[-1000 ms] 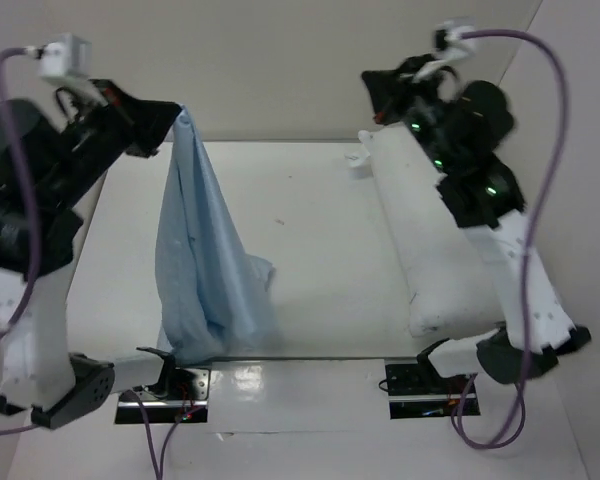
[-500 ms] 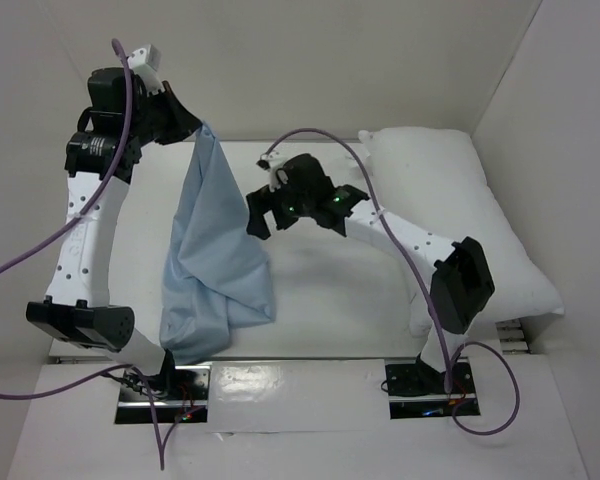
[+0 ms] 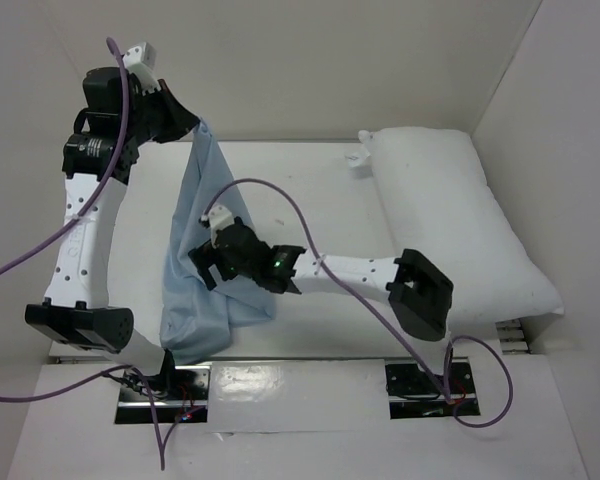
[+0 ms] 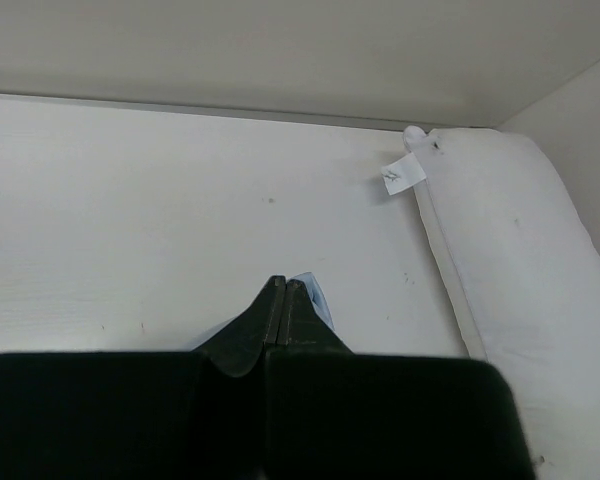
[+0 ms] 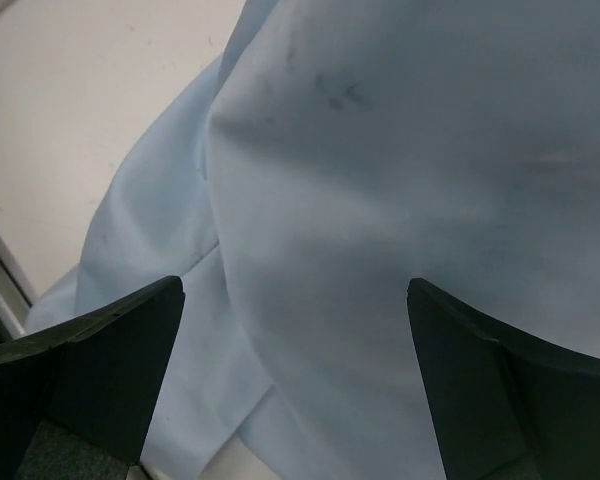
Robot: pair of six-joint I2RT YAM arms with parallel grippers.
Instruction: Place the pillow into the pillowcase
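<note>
The left gripper (image 4: 283, 300) pinches the top corner of the hanging pillowcase (image 3: 195, 210); the right gripper (image 5: 293, 290), spread wide, faces its lower folds.

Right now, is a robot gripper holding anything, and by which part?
The left gripper pinches the pillowcase by its top corner, so it hangs. The right gripper is open, holding nothing.

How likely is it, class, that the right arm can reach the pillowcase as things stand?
Probably yes. The right arm has its jaws open right at the hanging pillowcase, with nothing between them. The left arm holds the cloth up by its top.
</note>
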